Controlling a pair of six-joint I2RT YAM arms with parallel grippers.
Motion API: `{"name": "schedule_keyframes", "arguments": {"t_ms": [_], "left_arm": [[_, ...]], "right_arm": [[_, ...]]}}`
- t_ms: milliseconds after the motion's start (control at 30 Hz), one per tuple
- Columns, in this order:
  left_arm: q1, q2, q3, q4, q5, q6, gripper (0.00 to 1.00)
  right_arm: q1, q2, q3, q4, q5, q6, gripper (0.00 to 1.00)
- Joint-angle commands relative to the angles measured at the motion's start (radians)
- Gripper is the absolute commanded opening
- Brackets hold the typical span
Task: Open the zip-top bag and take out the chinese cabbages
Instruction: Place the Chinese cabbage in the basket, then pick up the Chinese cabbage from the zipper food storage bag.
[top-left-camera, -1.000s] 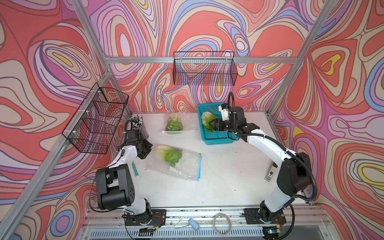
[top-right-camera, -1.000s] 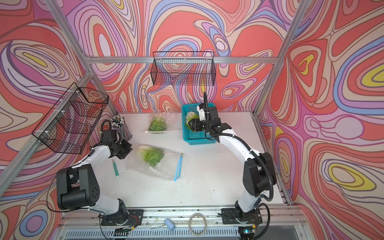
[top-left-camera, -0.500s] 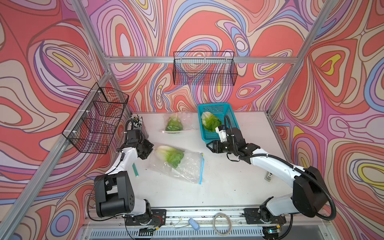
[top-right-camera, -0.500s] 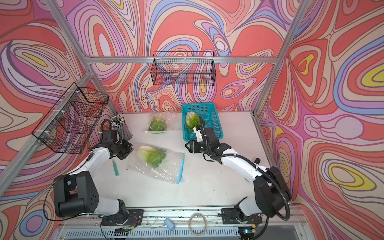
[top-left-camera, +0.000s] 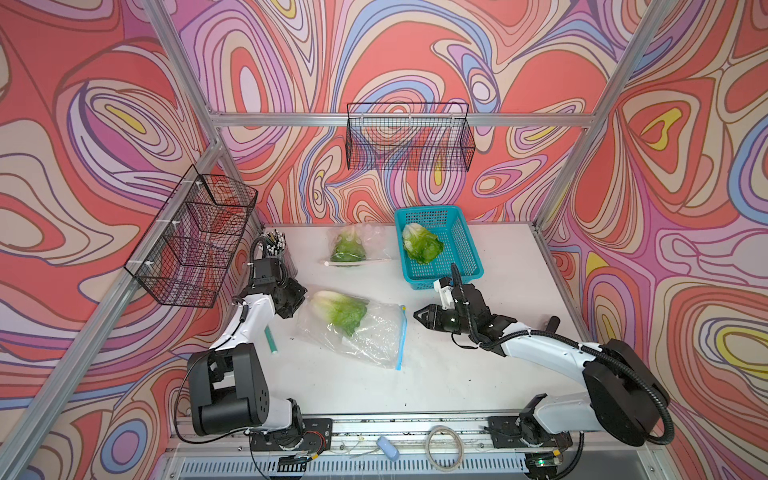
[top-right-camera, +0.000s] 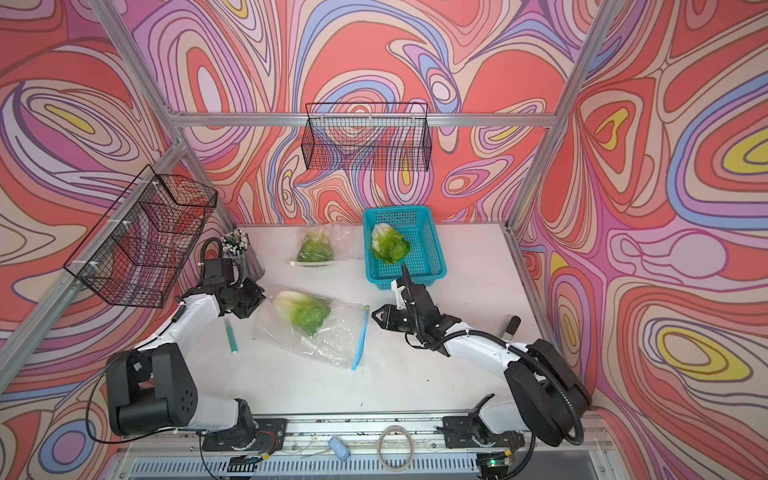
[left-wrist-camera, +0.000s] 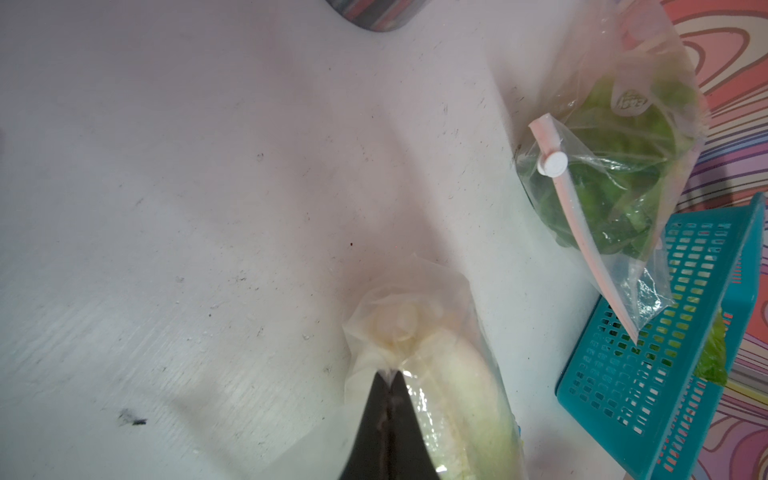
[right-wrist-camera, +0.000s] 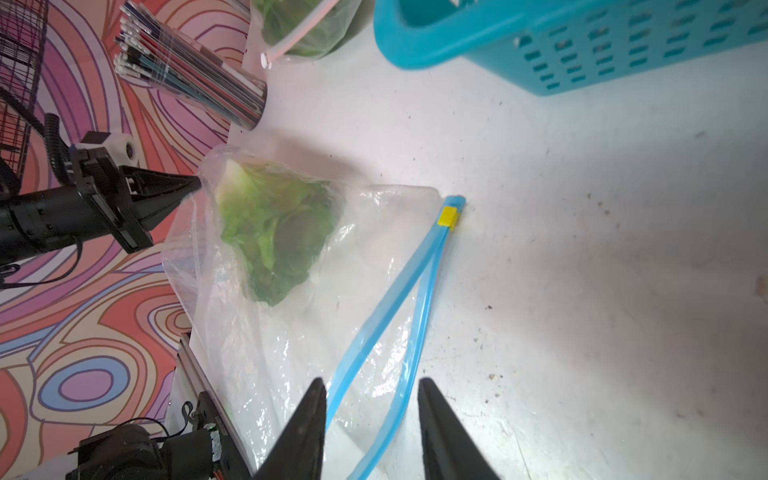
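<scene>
Scanning from the left: two black wire baskets hung on the walls, a left wire basket (top-left-camera: 195, 241) and a back wire basket (top-left-camera: 409, 137). One pen cup (top-left-camera: 276, 245) stood in the far left corner of the surface (top-left-camera: 478, 374), and a single green marker (top-left-camera: 270, 338) lay nearer the front edge.

The left end effector (left-wrist-camera: 390, 376) was pinched fully shut on the sealed bottom corner of the blue-zip bag (top-left-camera: 374, 336), right by the white stem of the first cabbage (top-left-camera: 340, 311) inside it. There were two zip-top bags total: that one mid-surface with its blue zip strips parted, and a pink-zip bag (top-left-camera: 361, 241) behind it holding the second cabbage (top-left-camera: 347, 251).

The third cabbage (top-left-camera: 422, 247) lay loose in the one teal basket (top-left-camera: 469, 253) at the back right. So three chinese cabbages, two bagged and one out.

The right end effector (right-wrist-camera: 372, 380) hovered just beside the blue zip, jaws partway apart, gripping nothing.
</scene>
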Motion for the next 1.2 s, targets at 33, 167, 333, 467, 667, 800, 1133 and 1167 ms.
{"name": "schedule_keyframes", "arguments": {"t_ms": [33,167,333,467,667,800,1133,1167], "left_arm": [[-0.006,0.009,0.030,-0.028,-0.017,0.012,0.00],[-0.006,0.013,0.030,-0.029,-0.014,0.012,0.00],[-0.006,0.011,0.030,-0.030,-0.020,0.014,0.00],[-0.005,0.016,0.027,-0.028,-0.015,0.012,0.00],[-0.006,0.020,0.024,-0.023,-0.005,0.009,0.00],[-0.008,0.025,0.021,-0.019,0.002,0.008,0.00],[-0.048,0.036,0.024,-0.024,-0.011,0.018,0.00],[-0.051,0.037,0.024,-0.024,-0.010,0.019,0.00]], "right_arm": [[0.024,0.072,-0.063,0.222,-0.048,0.125,0.33],[0.040,0.146,-0.068,0.298,-0.059,0.171,0.32],[0.058,0.231,-0.067,0.405,-0.084,0.229,0.28],[0.075,0.317,-0.055,0.554,-0.136,0.291,0.23],[0.092,0.430,-0.052,0.786,-0.181,0.388,0.21],[0.100,0.475,-0.038,0.869,-0.190,0.421,0.20],[0.121,0.586,0.022,1.049,-0.231,0.497,0.24],[0.122,0.603,0.025,1.079,-0.234,0.514,0.25]]}}
